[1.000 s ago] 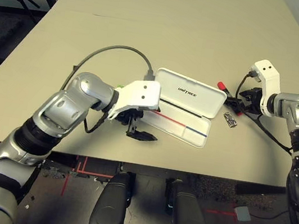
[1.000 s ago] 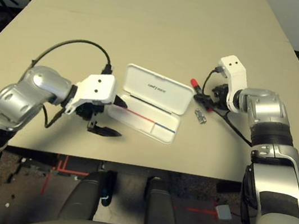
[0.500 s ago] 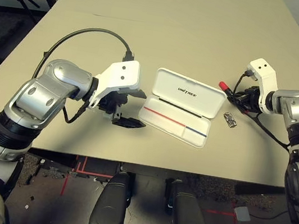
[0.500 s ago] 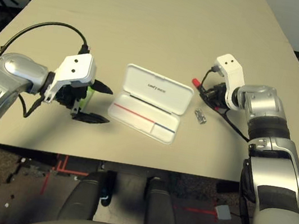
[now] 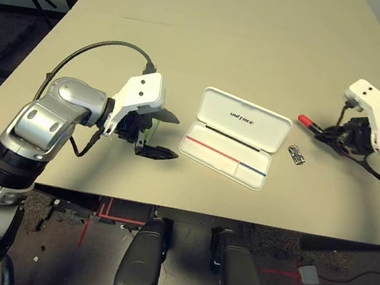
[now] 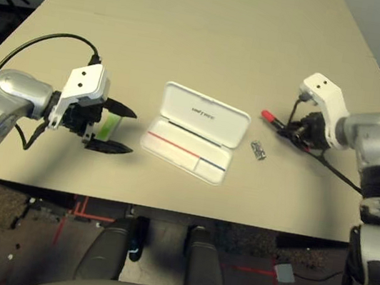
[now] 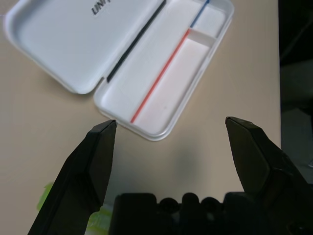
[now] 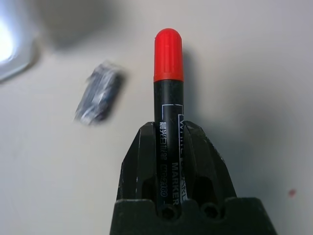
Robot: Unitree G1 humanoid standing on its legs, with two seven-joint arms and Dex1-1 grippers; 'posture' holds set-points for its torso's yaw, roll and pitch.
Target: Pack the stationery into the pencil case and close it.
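On the right side of the table (image 5: 261, 60), our right gripper (image 8: 170, 142) has its fingers pinched on the black body of the marker (image 8: 168, 56), whose red cap points out past the tips. The metal clip (image 5: 296, 155) lies on the table just beside the open case (image 5: 244, 121), on our right, and the case is empty. The green bar (image 6: 108, 127) shows by our left gripper (image 6: 133, 133), whose fingers stand wide apart with nothing pinched between them.

To do this well, we should lift the marker clear of the clip, carry it over the case's base and turn it to run along the long compartment. We do best to lower it flat, cap and tail together, and let go only once it sits below the rim, since a tilted marker could catch the edge or nudge the case.

Our right arm reaches in from the right, its gripper low over the table and aimed inward at the case. Our left arm comes in from the left, fingers pointing toward the case's near end.
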